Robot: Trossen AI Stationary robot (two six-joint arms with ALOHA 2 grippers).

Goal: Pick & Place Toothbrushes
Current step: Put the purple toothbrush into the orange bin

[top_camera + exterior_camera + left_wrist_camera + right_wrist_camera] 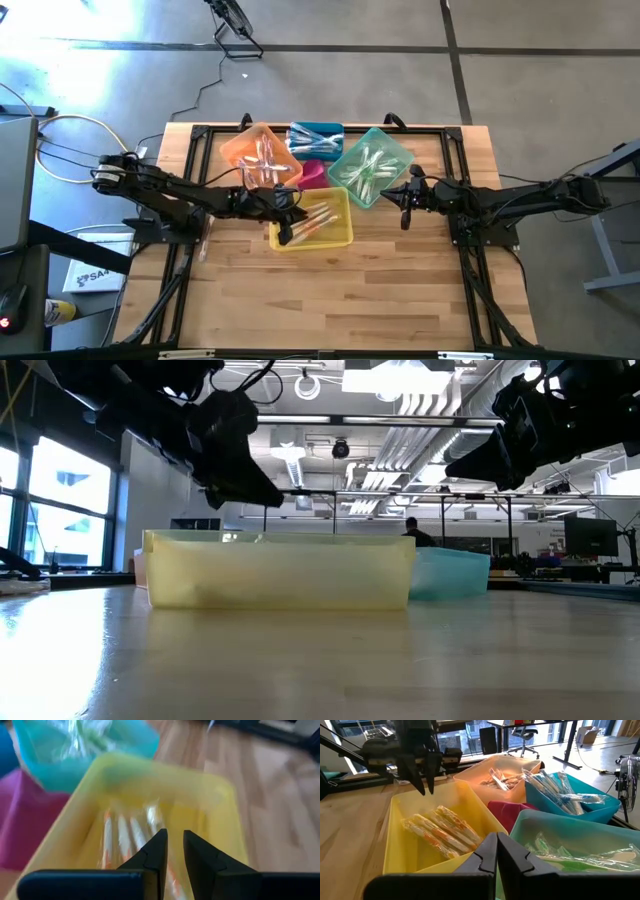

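Yellow bin (150, 795) fills the left wrist view, and the left gripper (284, 236) hangs right over its near-left corner, fingers (156, 851) narrowed to a slit with nothing visibly between them. Orange-accented toothbrushes (439, 832) lie flat on the bin floor, straight below and just ahead of those fingertips, long axes running roughly along the fingers' reach, so I'd guess no wrist turn is needed to pinch one across its width. Left arm is clearly nearer. Further right, the right gripper (405, 205) waits clenched and empty beside the green bin (396, 150), which holds green-accented toothbrushes (366, 170).
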